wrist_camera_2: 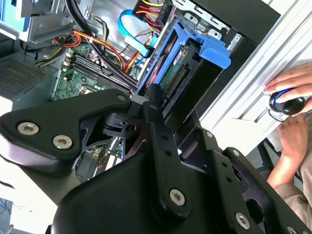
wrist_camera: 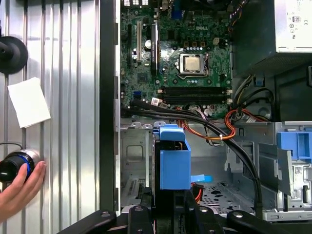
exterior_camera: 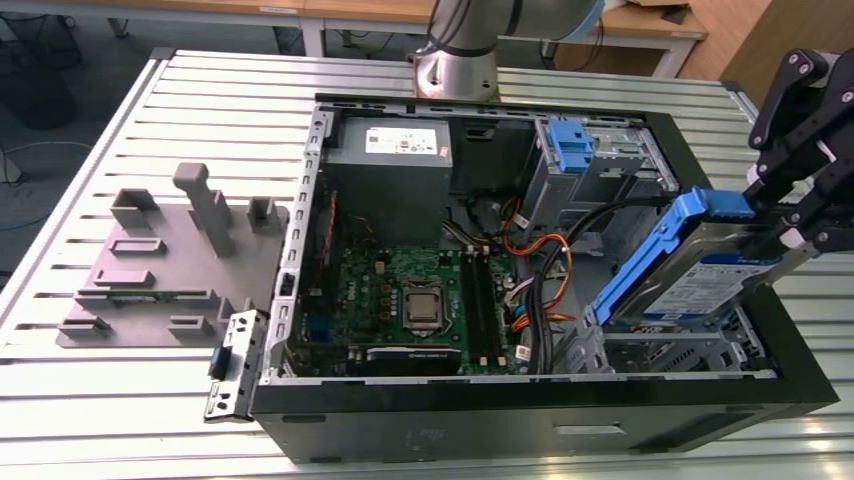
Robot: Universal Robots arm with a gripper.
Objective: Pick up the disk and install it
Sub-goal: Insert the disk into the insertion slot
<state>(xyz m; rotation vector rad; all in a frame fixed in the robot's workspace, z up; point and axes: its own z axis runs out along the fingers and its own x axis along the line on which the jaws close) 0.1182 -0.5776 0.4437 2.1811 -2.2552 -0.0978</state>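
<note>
Hand (exterior_camera: 790, 224), black, is clamped tight on the disk (exterior_camera: 687, 275). We see the disk held tilted, lower end dipping into the PC case (exterior_camera: 534, 425) at its drive-cage corner, well apart from the case's 1 grey pwr supply (exterior_camera: 394, 150).

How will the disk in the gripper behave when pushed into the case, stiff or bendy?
Probably stiff: the disk is a metal-cased slab and hangs tilted from the gripper without sagging. Being metal, likely heavy for its size. Its blue rails look plastic, so they may flex if pushed against the case.
</note>
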